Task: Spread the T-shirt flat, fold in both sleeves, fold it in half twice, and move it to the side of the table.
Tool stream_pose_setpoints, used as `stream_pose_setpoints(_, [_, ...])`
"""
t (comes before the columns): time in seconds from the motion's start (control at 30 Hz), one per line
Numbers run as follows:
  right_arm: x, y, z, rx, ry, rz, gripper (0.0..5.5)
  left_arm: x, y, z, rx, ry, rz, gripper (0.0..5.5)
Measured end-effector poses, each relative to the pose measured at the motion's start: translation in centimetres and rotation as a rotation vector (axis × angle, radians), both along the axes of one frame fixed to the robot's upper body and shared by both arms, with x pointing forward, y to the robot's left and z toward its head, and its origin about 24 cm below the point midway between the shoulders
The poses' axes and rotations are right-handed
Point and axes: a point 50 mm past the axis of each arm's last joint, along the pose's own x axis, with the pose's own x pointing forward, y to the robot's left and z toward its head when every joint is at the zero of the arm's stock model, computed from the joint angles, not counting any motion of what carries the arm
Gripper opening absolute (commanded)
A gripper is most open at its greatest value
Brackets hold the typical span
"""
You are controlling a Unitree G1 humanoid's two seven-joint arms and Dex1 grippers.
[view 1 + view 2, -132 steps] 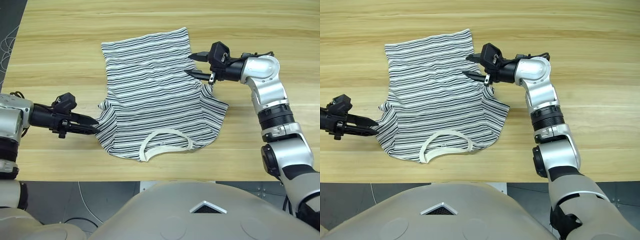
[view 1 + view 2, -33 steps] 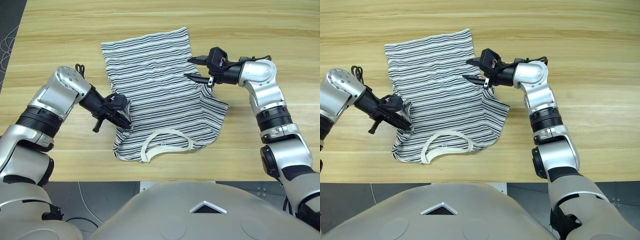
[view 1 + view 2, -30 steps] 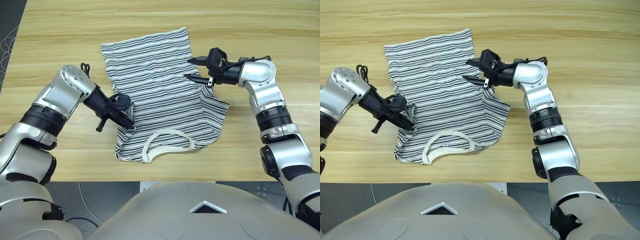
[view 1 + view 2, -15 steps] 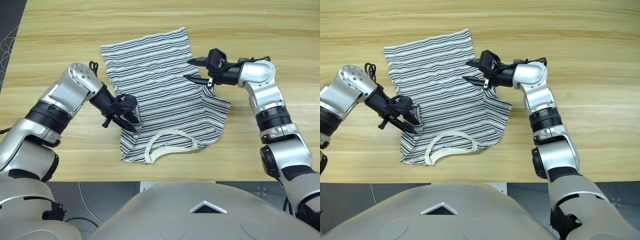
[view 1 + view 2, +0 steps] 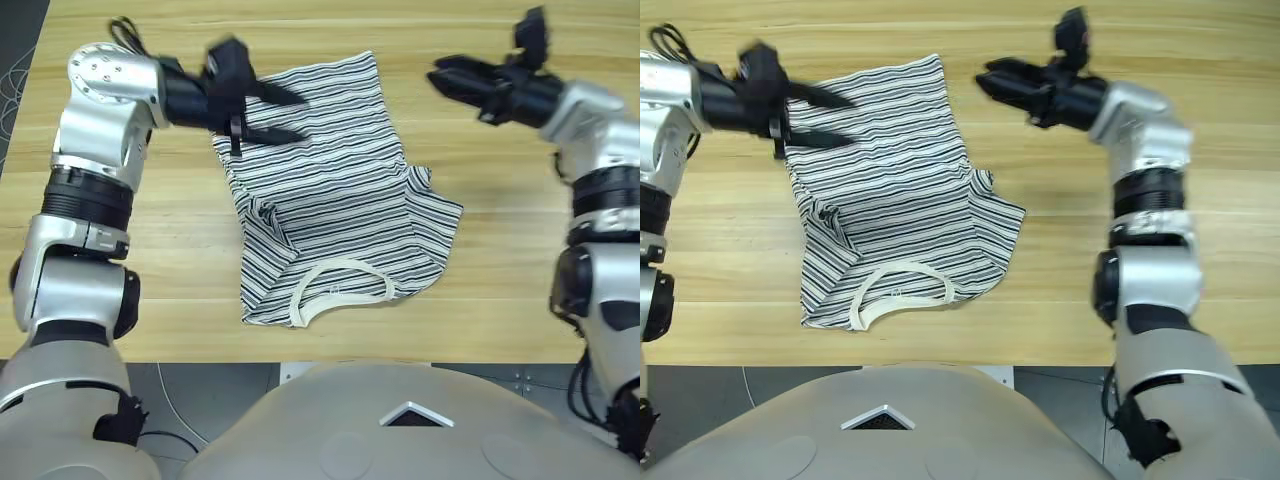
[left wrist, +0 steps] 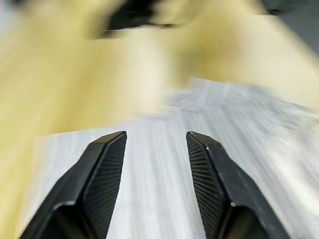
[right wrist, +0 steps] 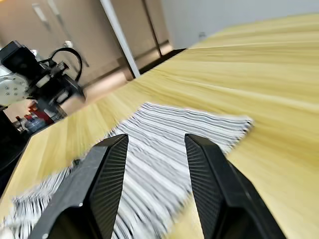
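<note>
The black-and-white striped T-shirt [image 5: 335,195] lies on the wooden table [image 5: 520,250], white collar [image 5: 340,290] toward me. Its left sleeve is folded in onto the body, and its right sleeve [image 5: 435,215] lies spread out beside the body. My left gripper [image 5: 290,117] hovers open over the shirt's far left hem corner; in the left wrist view its fingers [image 6: 107,169] stand spread above blurred striped cloth [image 6: 159,179]. My right gripper [image 5: 440,75] is open in the air, to the right of the far hem corner. The right wrist view looks past that gripper [image 7: 155,142] onto the shirt [image 7: 164,164].
Bare wood surrounds the shirt on both sides and beyond it. The table's near edge [image 5: 200,355] runs just below the collar. Dark floor [image 5: 20,60] shows past the table's left edge.
My left gripper let go of the left sleeve, now folded on the body, and swung to the far hem. My right gripper rose from the right sleeve and moved slightly right.
</note>
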Motion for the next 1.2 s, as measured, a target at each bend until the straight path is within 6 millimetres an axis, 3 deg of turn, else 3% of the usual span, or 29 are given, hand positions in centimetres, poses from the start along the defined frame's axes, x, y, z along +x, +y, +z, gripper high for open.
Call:
stream_pose_setpoints(0.1, [-2.6, -5.3, -2.0, -0.212, 0.131, 0.006, 2.10, 1.2, 1.8, 0.7, -0.125, -0.128, 0.240, 2.24])
stream_pose_setpoints(0.2, [-4.5, -7.2, -2.7, -0.266, 0.185, 0.081, 2.10, 2.2, 3.3, 1.2, -0.248, -0.239, 0.465, 2.24])
stream_pose_setpoints(0.33, [-5.2, -7.8, -3.3, -0.277, 0.223, 0.101, 2.10, 2.6, 3.1, 0.4, -0.400, -0.278, 0.566, 2.24])
stream_pose_setpoints(0.43, [-5.5, -7.1, -4.5, -0.276, 0.267, 0.140, 2.10, 2.6, 2.3, -0.3, -0.443, -0.267, 0.566, 2.24])
stream_pose_setpoints(0.63, [-5.3, -4.2, -7.7, -0.284, 0.333, 0.132, 2.10, 2.0, 3.4, -0.9, -0.473, -0.266, 0.607, 2.24])
stream_pose_setpoints(0.9, [-5.1, -2.7, -8.3, -0.268, 0.331, 0.170, 2.10, 1.8, 4.1, 0.3, -0.497, -0.306, 0.604, 2.24])
stream_pose_setpoints(1.2, [-5.9, -1.9, -8.3, -0.273, 0.357, 0.347, 2.10, 1.2, 4.2, 0.6, -0.498, -0.310, 0.596, 2.24])
